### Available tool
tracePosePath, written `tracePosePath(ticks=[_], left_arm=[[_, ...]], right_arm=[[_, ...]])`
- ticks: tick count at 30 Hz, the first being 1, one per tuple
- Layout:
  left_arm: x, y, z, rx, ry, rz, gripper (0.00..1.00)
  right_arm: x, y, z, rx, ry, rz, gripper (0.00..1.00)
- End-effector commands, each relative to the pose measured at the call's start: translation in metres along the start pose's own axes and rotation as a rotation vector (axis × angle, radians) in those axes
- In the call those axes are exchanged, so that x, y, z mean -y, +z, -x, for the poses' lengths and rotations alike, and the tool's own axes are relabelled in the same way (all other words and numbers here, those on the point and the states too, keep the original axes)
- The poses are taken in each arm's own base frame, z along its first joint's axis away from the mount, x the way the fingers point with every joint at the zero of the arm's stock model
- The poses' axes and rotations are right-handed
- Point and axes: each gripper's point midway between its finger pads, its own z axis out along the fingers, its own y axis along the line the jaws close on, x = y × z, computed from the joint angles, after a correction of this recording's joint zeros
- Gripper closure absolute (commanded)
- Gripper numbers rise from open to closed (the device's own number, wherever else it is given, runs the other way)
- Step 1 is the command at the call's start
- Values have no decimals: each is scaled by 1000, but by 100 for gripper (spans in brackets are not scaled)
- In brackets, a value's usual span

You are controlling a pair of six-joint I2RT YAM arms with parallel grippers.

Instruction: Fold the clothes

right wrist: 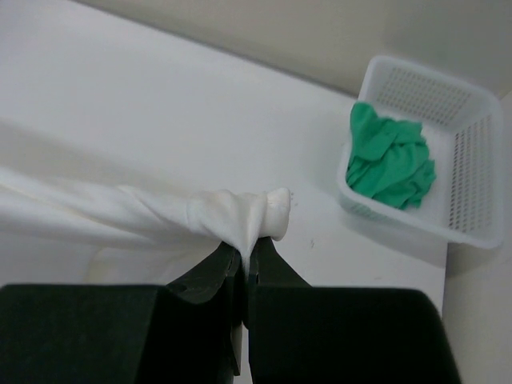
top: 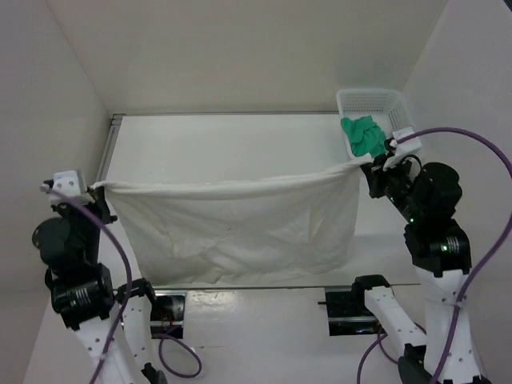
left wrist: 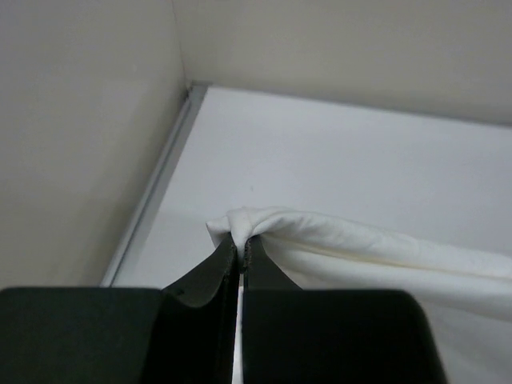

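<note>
Large plain white garment of thin wrinkly fabric (top: 240,224) hangs stretched between the two arms over the flat white table (top: 224,144), spread like a sheet facing the top camera. The top edge runs nearly taut corner to corner, with the right end a little higher in that view. The body is creased, and the bottom hem sits near the table's near edge (can't tell whether it touches the surface).

Left gripper (top: 98,190): jaws pressed together, pinching the garment's top left corner. In the left wrist view the black fingers (left wrist: 212,280) are closed with a small bunched nub of fabric poking out past the tips. The rest of the cloth trails off to the right, above the table, near the left wall.

Right gripper (top: 370,168): jaws also pinching, on the top right corner. In the right wrist view a rolled wad of white fabric sits at the fingertips (right wrist: 220,268), and the edge runs off to the left as a twisted band.

Small white plastic mesh basket (top: 400,100) sits in the far right corner of the table, with a crumpled bright green cloth (top: 364,134) inside it. The held right corner is near the basket but not touching it; bare table shows between them in the wrist view.
</note>
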Motion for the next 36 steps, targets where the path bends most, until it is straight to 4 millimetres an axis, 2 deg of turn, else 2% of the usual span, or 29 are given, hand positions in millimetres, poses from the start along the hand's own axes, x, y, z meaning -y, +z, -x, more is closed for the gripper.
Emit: tracePosePath(ticks=[1, 3, 5, 6, 7, 8, 10, 11, 12, 13, 14, 16, 17, 19, 20, 21, 22, 23, 24, 25, 26, 27, 28, 29, 30, 31, 32, 33, 36], left_arm=[[-7, 38, -34, -124, 98, -46, 100], [-9, 57, -65, -232, 105, -76, 100], [-12, 69, -85, -295, 136, -98, 100], [-15, 79, -101, -349, 133, -103, 100], [-17, 84, -104, -359, 150, -107, 100], [-17, 90, -110, -370, 145, -117, 100], [-21, 103, -124, -418, 157, -126, 100], [-21, 110, -119, -408, 158, -134, 100], [-22, 119, -129, -444, 145, -146, 100], [-23, 126, -128, -452, 143, -146, 100], [-25, 138, -140, -496, 128, -159, 100], [-24, 154, -141, -511, 116, -184, 100], [-24, 167, -157, -556, 97, -202, 100], [-21, 179, -166, -588, 73, -241, 100], [-21, 193, -174, -619, 58, -256, 100], [-21, 201, -178, -632, 49, -267, 100], [-19, 207, -182, -644, 29, -283, 100], [-20, 214, -201, -703, 3, -296, 100], [-18, 222, -204, -711, 3, -305, 100], [-13, 225, -209, -737, -7, -323, 100], [-16, 239, -212, -742, -1, -327, 100], [-16, 242, -214, -753, -9, -336, 100], [-11, 246, -226, -789, -24, -355, 100], [-11, 256, -215, -766, -20, -363, 100], [-12, 260, -215, -770, -21, -363, 100], [-8, 262, -223, -802, -29, -374, 100], [-8, 266, -223, -807, -31, -374, 100], [-4, 274, -213, -793, -22, -384, 100], [0, 284, -219, -825, -27, -407, 100]], right_arm=[[16, 33, -20, -46, -8, -46, 100], [19, 52, -36, -94, 2, -48, 100], [23, 74, -66, -198, 8, -49, 100], [26, 82, -72, -221, -3, -57, 100], [26, 88, -84, -255, 3, -51, 100], [30, 95, -82, -246, 0, -64, 100], [36, 110, -99, -285, -21, -75, 100], [36, 118, -99, -280, -26, -76, 100], [38, 130, -106, -314, -30, -68, 100], [39, 138, -109, -325, -28, -66, 100], [40, 145, -113, -343, -25, -62, 100], [39, 168, -124, -381, -14, -31, 100], [41, 176, -125, -384, -14, -31, 100], [42, 197, -134, -413, -7, -15, 100], [45, 206, -130, -408, -16, -14, 100], [46, 219, -144, -441, -11, -8, 100], [47, 225, -149, -454, -8, -5, 100], [50, 233, -144, -445, -19, -4, 100], [50, 239, -147, -454, -17, -3, 100], [52, 250, -163, -493, -13, -3, 100], [55, 258, -158, -482, -24, -4, 100], [56, 263, -159, -485, -23, -3, 100], [55, 271, -173, -520, -17, 5, 100], [58, 277, -166, -508, -19, 2, 100], [56, 283, -165, -503, -16, 16, 100], [53, 289, -177, -530, 4, 33, 100], [56, 296, -169, -519, 2, 31, 100], [55, 300, -170, -521, 15, 38, 100], [55, 319, -175, -543, 42, 47, 100]])
